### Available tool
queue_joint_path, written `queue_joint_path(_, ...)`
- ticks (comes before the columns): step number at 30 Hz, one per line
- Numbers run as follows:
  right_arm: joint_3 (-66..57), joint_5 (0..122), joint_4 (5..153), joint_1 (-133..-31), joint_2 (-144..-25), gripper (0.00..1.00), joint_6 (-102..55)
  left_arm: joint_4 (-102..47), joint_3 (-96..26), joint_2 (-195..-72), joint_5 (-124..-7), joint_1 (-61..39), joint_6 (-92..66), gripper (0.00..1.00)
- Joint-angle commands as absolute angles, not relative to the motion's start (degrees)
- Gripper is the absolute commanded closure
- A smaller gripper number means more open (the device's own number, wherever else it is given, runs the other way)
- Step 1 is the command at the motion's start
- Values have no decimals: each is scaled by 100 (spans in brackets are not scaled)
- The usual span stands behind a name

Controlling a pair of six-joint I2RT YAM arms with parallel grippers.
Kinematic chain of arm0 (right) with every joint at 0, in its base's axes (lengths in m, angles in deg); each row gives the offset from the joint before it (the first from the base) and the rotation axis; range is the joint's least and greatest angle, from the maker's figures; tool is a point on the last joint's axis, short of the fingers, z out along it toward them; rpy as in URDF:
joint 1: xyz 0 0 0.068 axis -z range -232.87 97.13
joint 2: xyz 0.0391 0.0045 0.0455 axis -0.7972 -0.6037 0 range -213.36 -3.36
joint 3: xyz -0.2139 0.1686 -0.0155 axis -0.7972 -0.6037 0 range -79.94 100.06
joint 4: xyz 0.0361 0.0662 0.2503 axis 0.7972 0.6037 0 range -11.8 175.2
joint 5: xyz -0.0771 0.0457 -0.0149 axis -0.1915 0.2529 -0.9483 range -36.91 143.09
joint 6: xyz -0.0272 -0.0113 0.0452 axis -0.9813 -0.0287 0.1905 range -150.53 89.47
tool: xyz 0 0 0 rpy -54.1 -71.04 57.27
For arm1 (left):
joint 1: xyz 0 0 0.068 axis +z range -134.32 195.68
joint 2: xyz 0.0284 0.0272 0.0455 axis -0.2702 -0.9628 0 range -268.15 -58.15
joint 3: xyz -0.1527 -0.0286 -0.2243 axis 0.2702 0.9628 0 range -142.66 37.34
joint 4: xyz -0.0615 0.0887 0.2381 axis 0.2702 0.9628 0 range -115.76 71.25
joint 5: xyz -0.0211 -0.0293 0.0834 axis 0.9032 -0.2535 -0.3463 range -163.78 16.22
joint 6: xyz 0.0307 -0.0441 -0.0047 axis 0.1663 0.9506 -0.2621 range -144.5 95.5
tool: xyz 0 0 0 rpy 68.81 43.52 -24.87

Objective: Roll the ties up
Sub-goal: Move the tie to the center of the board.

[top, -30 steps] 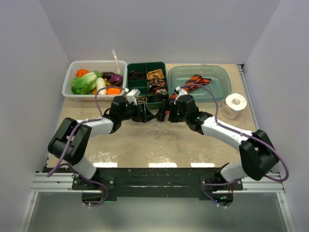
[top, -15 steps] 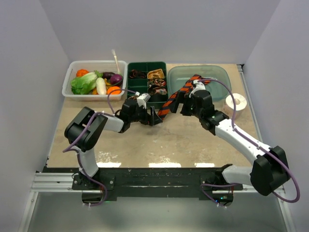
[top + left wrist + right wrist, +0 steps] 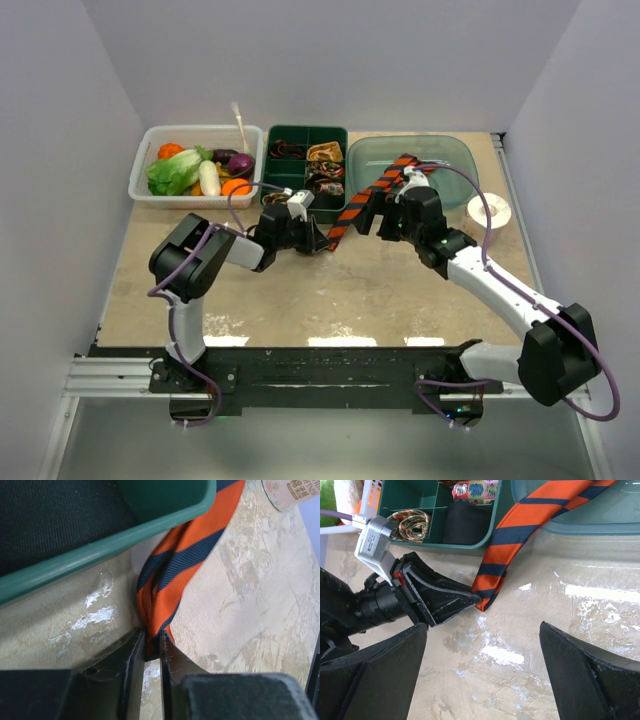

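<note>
- The top camera looked down from high behind the near edge, over the whole beige table (image 3: 300,290).
- Both wrist cameras, the left far closer, shared the tip of the orange-and-navy striped fabric tie (image 3: 170,575).

One striped tie (image 3: 354,205) over teal tray (image 3: 412,139) rim.

The table (image 3: 300,290) has a beige, mottled stone-look top, glossy enough to carry bright patches of reflected light (image 3: 337,342) along its near edge. Plain pale walls enclose the table: a back wall (image 3: 320,60) behind its far edge, and a left wall (image 3: 50,150) and a right wall (image 3: 590,120) along its sides. An aluminium rail (image 3: 110,378) runs against the table's near edge, with a dull grey-green surface (image 3: 320,445) below it.
</note>
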State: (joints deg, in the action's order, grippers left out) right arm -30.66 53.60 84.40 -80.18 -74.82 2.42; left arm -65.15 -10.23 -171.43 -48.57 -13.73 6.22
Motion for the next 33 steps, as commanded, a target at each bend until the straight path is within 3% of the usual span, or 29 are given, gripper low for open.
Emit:
queue_joint_path(1,-3133,5291,8418,-7976,-7279,1,146,-6899,-995,-17057,-4698,-1394,565,92)
queue_joint_path(3,-3116,5291,8436,-7976,-7262,1,147,-6909,-881,-16830,-4662,-1394,548,100)
queue_joint_path(10,-3081,5291,8480,-7958,-7174,1,120,-6216,-424,-15617,-4478,-1429,487,100)
queue_joint_path(23,-3502,5774,7883,-7686,-7384,1,804,-2341,-695,-11708,-4663,-1509,-288,100)
queue_joint_path(33,-3889,6486,6759,-7493,-7622,1,1473,717,-3240,-10518,-4497,-1517,-1287,100)
